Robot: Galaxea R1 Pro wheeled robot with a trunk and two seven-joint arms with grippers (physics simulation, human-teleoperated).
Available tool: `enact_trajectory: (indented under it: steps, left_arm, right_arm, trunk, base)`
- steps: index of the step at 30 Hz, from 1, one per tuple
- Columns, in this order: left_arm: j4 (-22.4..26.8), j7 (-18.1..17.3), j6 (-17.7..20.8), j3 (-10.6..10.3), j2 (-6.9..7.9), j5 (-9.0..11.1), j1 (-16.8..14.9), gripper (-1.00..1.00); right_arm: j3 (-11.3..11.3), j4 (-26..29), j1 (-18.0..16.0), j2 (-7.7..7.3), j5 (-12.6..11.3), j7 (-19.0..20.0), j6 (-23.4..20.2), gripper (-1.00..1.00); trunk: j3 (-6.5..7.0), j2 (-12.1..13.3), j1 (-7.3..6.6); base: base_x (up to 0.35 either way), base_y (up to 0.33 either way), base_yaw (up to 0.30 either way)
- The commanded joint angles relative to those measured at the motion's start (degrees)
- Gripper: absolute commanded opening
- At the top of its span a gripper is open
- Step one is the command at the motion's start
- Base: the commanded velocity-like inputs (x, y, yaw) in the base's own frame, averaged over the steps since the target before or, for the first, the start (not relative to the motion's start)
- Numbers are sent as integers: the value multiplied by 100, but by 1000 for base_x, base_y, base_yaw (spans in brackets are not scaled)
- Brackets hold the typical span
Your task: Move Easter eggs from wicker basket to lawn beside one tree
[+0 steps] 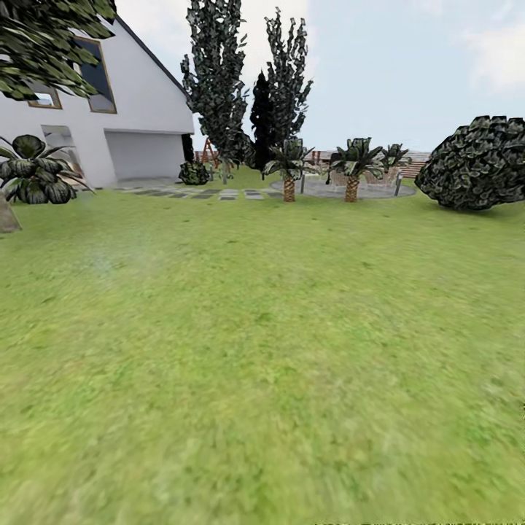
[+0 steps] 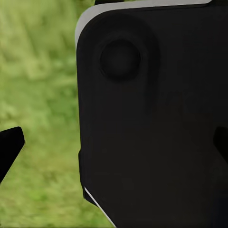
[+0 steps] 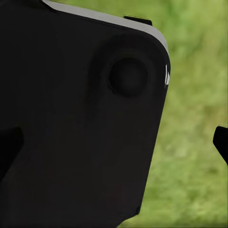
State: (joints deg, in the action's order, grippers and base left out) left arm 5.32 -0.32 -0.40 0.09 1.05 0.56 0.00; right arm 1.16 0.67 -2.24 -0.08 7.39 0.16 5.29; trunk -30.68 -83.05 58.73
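Lawn [image 1: 262,350] stretched ahead of us to the white house [image 1: 138,109], paved patch [image 1: 364,191] and round bush [image 1: 477,164]. Both wrist views showed black robot body [image 2: 156,123] over grass; we couldn't tell either gripper's opening.

In the left wrist view a broad matte-black housing [image 2: 156,133] with rounded corners, a pale grey rim and a shallow round dimple spans the right of the frame. A matching black housing [image 3: 76,128] spans the left of the right wrist frame, with a small white mark on its edge.
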Motion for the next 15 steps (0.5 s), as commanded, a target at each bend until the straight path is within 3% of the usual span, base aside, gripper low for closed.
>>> enact_trajectory:
  steps: [1,8,15]
  left_arm:
    - [4,-3,-4,0,1,6,0,100]
    - [4,-3,-4,0,1,6,0,100]
    - [4,-3,0,0,1,6,0,100]
  right_arm:
    - [7,-5,-4,-1,40,2,15,100]
    - [44,-9,-1,14,85,2,15,100]
    - [26,-10,-3,9,64,2,19,100]
  trunk:
    - [-6,-3,0]
    - [-7,-3,0]
    - [-7,-3,0]
  base:
    - [0,0,-93]
    - [0,0,-24]
    - [0,0,-230]
